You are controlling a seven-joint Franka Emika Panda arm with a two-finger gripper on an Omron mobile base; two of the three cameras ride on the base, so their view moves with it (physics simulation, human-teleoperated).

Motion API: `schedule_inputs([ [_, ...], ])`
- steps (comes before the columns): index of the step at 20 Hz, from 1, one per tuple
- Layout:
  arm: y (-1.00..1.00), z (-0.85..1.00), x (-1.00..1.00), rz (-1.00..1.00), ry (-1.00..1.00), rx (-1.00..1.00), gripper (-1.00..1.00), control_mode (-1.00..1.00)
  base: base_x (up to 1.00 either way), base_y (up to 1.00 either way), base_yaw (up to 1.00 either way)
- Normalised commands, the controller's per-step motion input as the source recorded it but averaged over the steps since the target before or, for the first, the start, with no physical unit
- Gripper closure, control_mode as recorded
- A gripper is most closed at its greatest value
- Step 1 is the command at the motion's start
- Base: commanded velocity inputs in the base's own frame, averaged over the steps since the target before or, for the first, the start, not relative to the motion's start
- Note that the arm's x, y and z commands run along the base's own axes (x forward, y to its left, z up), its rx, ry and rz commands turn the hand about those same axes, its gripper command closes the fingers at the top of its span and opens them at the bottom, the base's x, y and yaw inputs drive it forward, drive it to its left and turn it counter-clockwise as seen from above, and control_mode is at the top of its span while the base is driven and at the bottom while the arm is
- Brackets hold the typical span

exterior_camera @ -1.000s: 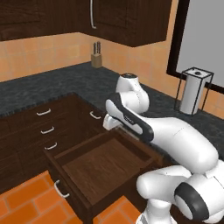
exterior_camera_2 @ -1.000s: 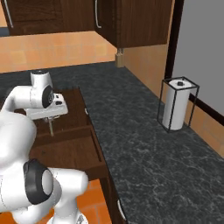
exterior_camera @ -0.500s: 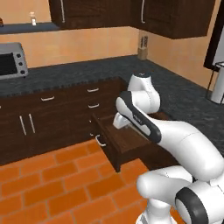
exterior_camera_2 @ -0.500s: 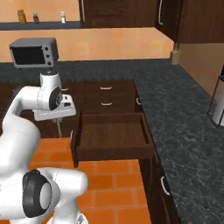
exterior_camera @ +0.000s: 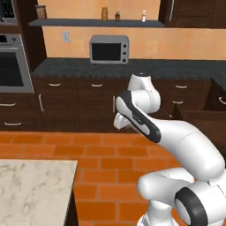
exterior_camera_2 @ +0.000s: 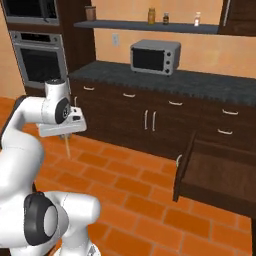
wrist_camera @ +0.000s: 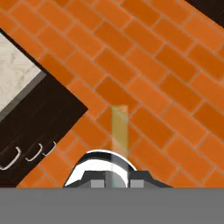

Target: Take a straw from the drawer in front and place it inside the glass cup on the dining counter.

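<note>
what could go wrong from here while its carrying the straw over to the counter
1. The straw is very thin and hangs below the gripper, pinched only at its top, so it may slip or tilt as the base turns.
2. The drawer stands wide open over the brick floor; the base or arm might clip it.
3. The marble counter corner is close by, and the dangling straw may catch its edge on the way over.

We see the straw (wrist_camera: 119, 131) pinched between our closed fingertips (wrist_camera: 99, 180), pointing toward twelve o'clock over orange brick floor (wrist_camera: 166, 78). At nine o'clock sits a marble counter corner (wrist_camera: 15, 74) above dark cabinet drawers (wrist_camera: 39, 131).
</note>
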Motion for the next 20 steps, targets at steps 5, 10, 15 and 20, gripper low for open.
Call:
schedule_inputs([
  [5, 0.00, 0.00, 0.00, 0.00, 0.00, 0.00, 1.00, 1.00, -0.54, 0.23, 0.24],
  [10, 0.00, 0.00, 0.00, 0.00, 0.00, 0.00, 1.00, 1.00, 0.65, 0.00, 0.09],
  [15, 0.00, 0.00, 0.00, 0.00, 0.00, 0.00, 1.00, 1.00, 1.00, 0.00, 0.09],
  [20, 0.00, 0.00, 0.00, 0.00, 0.00, 0.00, 1.00, 1.00, 1.00, 0.01, 0.16],
])
